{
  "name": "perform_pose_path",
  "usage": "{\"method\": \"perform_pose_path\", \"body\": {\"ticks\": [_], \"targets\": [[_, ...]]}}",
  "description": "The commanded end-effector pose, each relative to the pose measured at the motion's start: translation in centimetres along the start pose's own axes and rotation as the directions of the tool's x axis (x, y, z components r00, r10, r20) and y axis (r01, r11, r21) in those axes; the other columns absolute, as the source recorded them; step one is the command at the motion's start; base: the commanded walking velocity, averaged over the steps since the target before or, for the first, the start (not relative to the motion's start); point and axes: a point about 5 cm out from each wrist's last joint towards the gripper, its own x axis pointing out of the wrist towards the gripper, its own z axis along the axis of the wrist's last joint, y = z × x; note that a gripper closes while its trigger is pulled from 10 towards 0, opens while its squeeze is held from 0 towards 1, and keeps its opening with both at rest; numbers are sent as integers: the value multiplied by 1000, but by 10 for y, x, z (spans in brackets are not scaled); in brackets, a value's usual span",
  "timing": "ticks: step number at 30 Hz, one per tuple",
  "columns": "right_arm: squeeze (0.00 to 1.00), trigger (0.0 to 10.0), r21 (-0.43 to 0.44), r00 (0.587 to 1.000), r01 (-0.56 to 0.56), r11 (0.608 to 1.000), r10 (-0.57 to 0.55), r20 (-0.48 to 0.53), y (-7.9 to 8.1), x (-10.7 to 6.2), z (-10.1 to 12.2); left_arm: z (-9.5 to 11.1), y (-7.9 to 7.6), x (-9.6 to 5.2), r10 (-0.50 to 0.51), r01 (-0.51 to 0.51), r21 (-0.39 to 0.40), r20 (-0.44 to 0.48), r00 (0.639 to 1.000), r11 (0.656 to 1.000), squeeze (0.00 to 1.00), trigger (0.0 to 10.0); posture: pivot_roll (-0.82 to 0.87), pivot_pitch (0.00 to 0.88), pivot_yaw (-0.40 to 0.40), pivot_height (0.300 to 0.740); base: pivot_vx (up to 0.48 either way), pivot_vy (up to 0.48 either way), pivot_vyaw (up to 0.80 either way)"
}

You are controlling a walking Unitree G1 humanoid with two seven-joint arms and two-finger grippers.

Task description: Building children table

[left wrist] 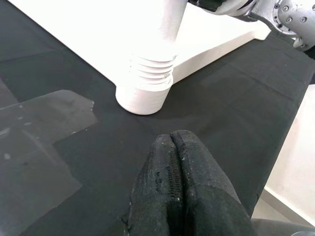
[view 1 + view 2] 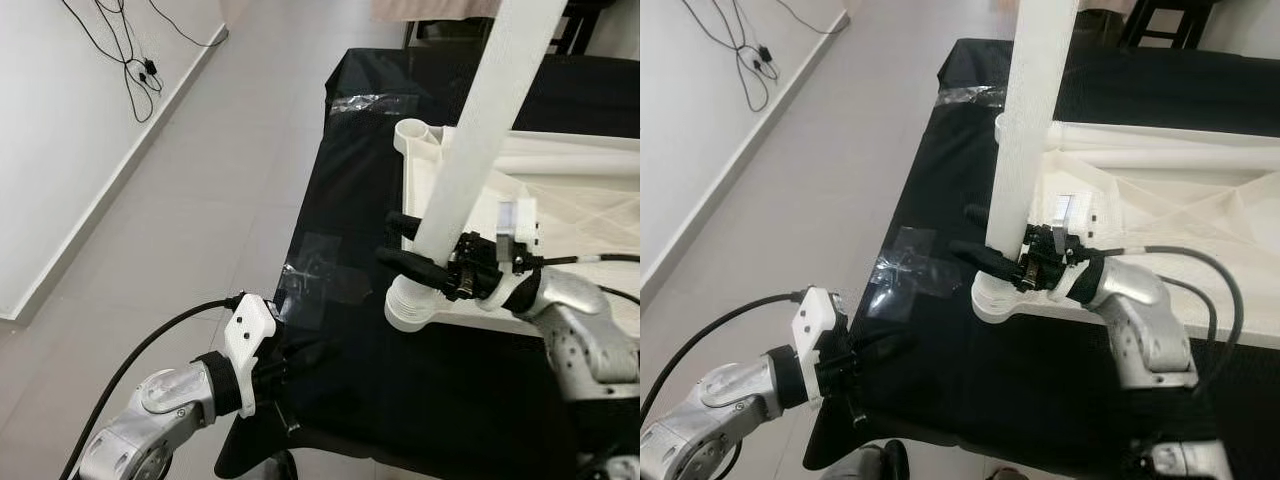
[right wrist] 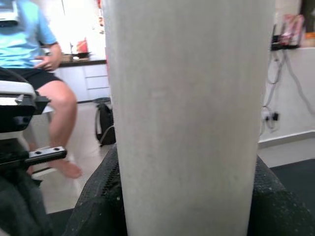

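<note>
Two black fingers of the right gripper (image 2: 425,262) clamp the stiff, light-looking table leg (image 2: 470,150) low, near its socket; left gripper (image 1: 176,189) closed, empty.

A black cloth (image 2: 400,400) covers the work surface. Clear tape patches (image 2: 902,262) lie on the cloth near its left edge, with a further strip (image 2: 362,101) at the far left corner. The floor (image 2: 210,170) is pale grey tile. Black cables (image 2: 125,55) hang down the white wall (image 2: 50,150) on the far left. A seated person (image 3: 39,64) in a light blue shirt is visible in the right wrist view, with white cabinets (image 3: 88,81) behind.
</note>
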Motion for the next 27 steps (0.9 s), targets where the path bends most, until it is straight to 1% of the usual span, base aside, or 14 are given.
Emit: {"method": "perform_pose_path", "body": {"ticks": [1, 4, 7, 10, 14, 15, 16, 17, 18, 19, 20, 21, 25, 27], "targets": [[0, 10000, 102, 998, 45, 994, -41, -44, 6, -2, -25, -4, -2, 0, -8, 8, -1, -14, 1000, 1000, 0, 10000, 91, 213, 42, 740, 0, 0, 0], [0, 10000, 44, 987, 153, 987, -151, -55, 2, -2, -27, -3, 0, -1, -8, 8, 3, -15, 1000, 1000, 0, 10000, 89, 212, 39, 740, 0, 0, 0], [0, 10000, 35, 985, 167, 985, -165, -58, 2, -2, -27, -3, 0, -1, -8, 8, 4, -15, 1000, 1000, 0, 10000, 89, 212, 39, 740, 0, 0, 0], [0, 10000, 9, 981, 167, 986, -166, -97, 10, -1, -31, -3, 0, -1, -7, 7, 5, -14, 1000, 1000, 0, 10000, 86, 211, 37, 740, 0, 0, 0], [0, 10000, -27, 943, 284, 958, -284, -172, 21, 1, -41, -3, 1, -1, -5, 5, 9, -14, 1000, 1000, 0, 10000, 85, 208, 33, 740, 0, 0, 0], [0, 10000, -91, 869, 430, 898, -439, -229, 20, -2, -48, -3, 2, -1, -4, 4, 10, -14, 1000, 1000, 0, 10000, 84, 208, 34, 740, 0, 0, 0], [0, 10000, -91, 869, 430, 898, -439, -229, 20, -2, -48, -3, 2, -1, -4, 4, 10, -14, 1000, 1000, 0, 10000, 84, 208, 34, 740, 0, 0, 0], [0, 10000, -242, 701, 595, 767, -642, -311, 16, -10, -57, -3, 2, -2, -3, 3, 11, -14, 1000, 1000, 0, 10000, 84, 208, 34, 740, 0, 0, 0], [0, 10000, -242, 701, 595, 767, -642, -311, 16, -10, -57, -3, 2, -2, -3, 3, 11, -14, 1000, 1000, 0, 10000, 84, 208, 34, 740, 0, 0, 0], [0, 10000, -323, 541, 702, 635, -770, -339, 19, -24, -60, -2, 3, -2, -2, 2, 12, -13, 1000, 1000, 0, 10000, 77, 211, 34, 740, 0, 0, 0], [0, 10000, -370, 453, 744, 557, -827, -334, 23, -32, -60, -2, 4, -2, -2, 2, 12, -13, 1000, 1000, 0, 10000, 68, 209, 42, 740, 0, 0, 0], [0, 10000, -379, 423, 760, 529, -844, -331, 27, -36, -59, -3, 4, -3, -2, 2, 12, -13, 1000, 1000, 0, 10000, 64, 207, 46, 740, 0, 0, 0], [0, 10000, -360, 401, 782, 508, -853, -333, 25, -39, -60, -3, 4, -1, -7, 8, 14, -12, 1000, 1000, 0, 10000, 65, 202, 43, 740, 0, 0, 0], [0, 10000, -338, 366, 812, 475, -867, -340, 22, -42, -62, -2, 5, 1, -10, 10, 18, -8, 1000, 1000, 0, 10000, 62, 201, 47, 740, 0, 0, 0]]}}
